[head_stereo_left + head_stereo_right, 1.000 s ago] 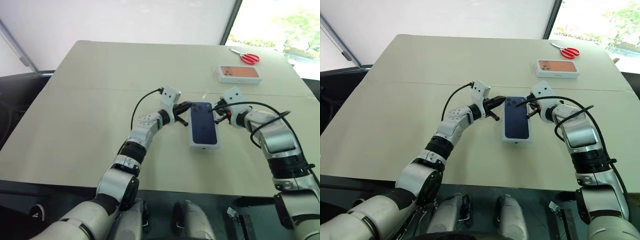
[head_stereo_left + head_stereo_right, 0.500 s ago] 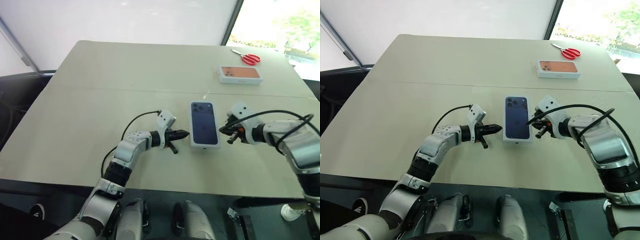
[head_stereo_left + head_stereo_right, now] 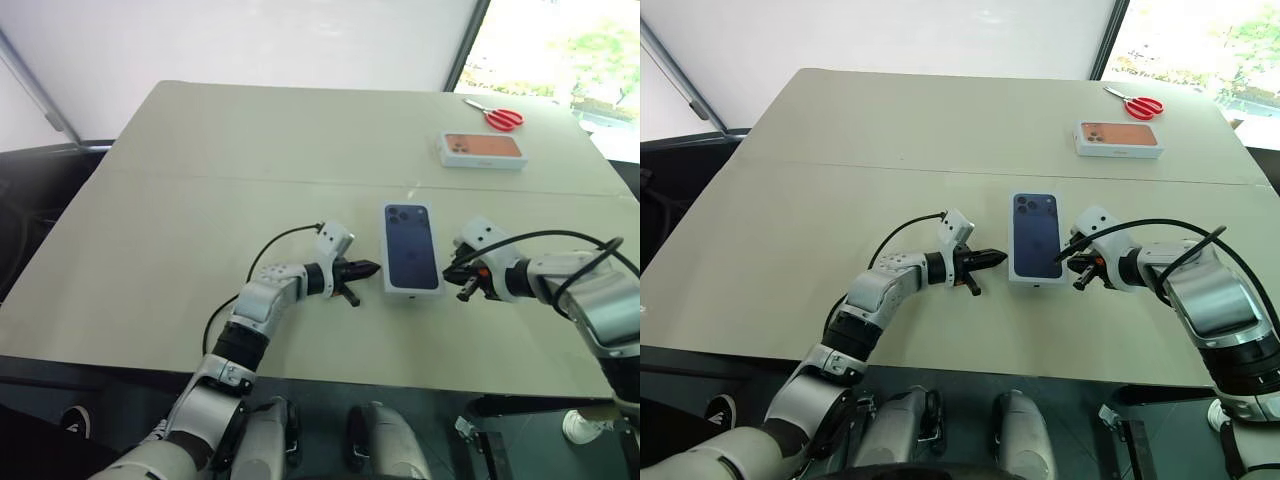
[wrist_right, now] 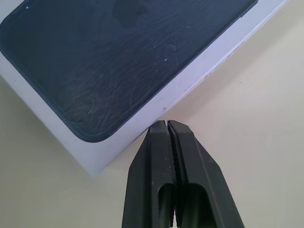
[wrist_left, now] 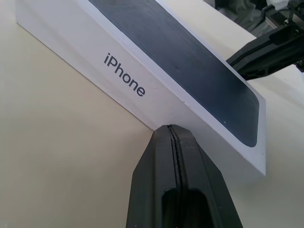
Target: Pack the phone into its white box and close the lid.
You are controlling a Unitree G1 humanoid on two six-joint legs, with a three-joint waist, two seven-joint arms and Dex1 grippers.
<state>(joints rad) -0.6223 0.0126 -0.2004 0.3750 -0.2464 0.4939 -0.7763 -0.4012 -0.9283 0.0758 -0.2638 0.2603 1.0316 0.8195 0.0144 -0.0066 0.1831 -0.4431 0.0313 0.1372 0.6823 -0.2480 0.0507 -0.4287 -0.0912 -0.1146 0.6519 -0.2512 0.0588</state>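
The lid [image 3: 411, 248], white with a dark blue phone picture on top, sits squarely over the white box in the middle of the table, so the box's tray is covered. The phone is hidden. My left gripper [image 3: 372, 267] is shut and lies level just left of the lid's near half, a small gap away. In the left wrist view its shut tip [image 5: 170, 128] points at the side printed "iPhone" [image 5: 124, 75]. My right gripper [image 3: 447, 277] is shut too, just right of the lid [image 4: 118, 57], with its tip [image 4: 166, 123] close to the white edge.
A second white box with an orange phone picture [image 3: 482, 149] lies at the far right, with red-handled scissors [image 3: 497, 115] behind it. The beige table [image 3: 200, 200] stretches wide to the left. Its front edge runs close behind both grippers.
Both grippers have drawn back from the far part of the closed box toward the table's near edge, staying shut. The box has stayed where it was.
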